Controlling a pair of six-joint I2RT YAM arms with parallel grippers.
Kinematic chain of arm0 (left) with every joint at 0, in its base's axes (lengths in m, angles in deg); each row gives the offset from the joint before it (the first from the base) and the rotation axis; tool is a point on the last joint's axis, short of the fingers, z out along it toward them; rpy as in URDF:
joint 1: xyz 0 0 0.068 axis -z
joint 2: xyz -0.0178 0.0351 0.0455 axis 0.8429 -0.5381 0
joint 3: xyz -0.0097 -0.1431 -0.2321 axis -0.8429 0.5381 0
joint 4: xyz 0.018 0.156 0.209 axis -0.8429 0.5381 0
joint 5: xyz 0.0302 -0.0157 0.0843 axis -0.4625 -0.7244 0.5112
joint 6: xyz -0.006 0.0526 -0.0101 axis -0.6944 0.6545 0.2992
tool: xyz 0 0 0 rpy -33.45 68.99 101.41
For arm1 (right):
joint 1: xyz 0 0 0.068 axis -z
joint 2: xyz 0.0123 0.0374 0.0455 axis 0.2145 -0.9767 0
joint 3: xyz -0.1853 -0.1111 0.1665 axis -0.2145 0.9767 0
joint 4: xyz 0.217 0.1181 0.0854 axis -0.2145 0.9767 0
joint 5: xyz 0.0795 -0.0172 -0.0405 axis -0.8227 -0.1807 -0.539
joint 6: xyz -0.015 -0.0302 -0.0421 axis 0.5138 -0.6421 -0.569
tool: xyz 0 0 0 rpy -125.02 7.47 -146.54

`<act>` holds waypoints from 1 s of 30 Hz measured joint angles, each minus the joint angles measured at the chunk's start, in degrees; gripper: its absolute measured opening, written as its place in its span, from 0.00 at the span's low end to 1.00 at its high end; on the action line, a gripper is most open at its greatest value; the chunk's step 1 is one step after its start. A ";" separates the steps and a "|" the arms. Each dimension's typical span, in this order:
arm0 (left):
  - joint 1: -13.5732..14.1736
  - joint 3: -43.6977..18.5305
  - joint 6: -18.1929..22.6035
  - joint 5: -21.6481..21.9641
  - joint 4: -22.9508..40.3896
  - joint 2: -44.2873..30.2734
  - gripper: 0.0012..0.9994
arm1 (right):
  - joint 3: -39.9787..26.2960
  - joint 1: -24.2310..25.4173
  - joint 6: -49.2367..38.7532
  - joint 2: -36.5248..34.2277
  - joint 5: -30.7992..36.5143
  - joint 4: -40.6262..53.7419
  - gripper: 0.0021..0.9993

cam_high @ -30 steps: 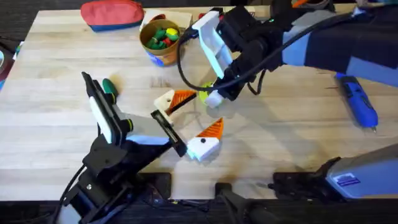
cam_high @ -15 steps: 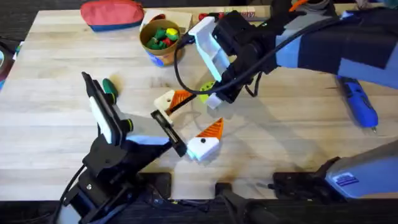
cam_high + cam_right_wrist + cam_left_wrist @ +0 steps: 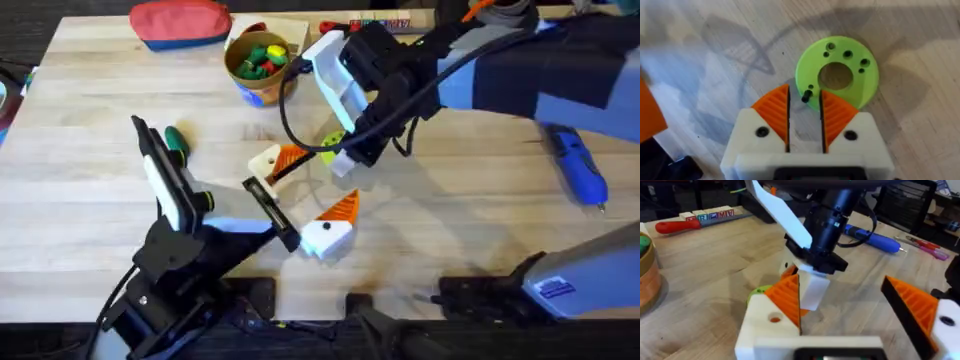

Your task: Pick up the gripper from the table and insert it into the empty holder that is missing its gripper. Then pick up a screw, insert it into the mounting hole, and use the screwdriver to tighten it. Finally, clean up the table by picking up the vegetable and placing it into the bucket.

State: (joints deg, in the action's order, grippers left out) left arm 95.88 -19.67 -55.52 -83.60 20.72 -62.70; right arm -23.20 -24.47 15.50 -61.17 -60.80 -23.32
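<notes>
The right gripper [image 3: 804,117] has its fingers open over a green disc [image 3: 837,75]. A small black pin sits in the disc just beyond the fingertips. The left gripper [image 3: 860,315] stands open. The vegetable [image 3: 177,139] lies on the bench [image 3: 470,215], uncleared.

Left gripper's white and orange fingers mid-worktop, one nearer the bases, blue screwdriver [image 3: 580,168] far right, green vegetable [image 3: 177,139] left, bucket [image 3: 256,64] at back.
</notes>
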 joint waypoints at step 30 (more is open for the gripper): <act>0.00 0.00 0.00 -0.01 0.00 0.00 0.99 | -4.66 4.64 0.02 2.35 1.06 5.66 0.00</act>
State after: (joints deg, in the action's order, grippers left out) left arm 95.88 -19.67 -55.52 -83.61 20.72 -62.70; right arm -27.85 -19.83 15.52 -58.82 -59.74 -17.66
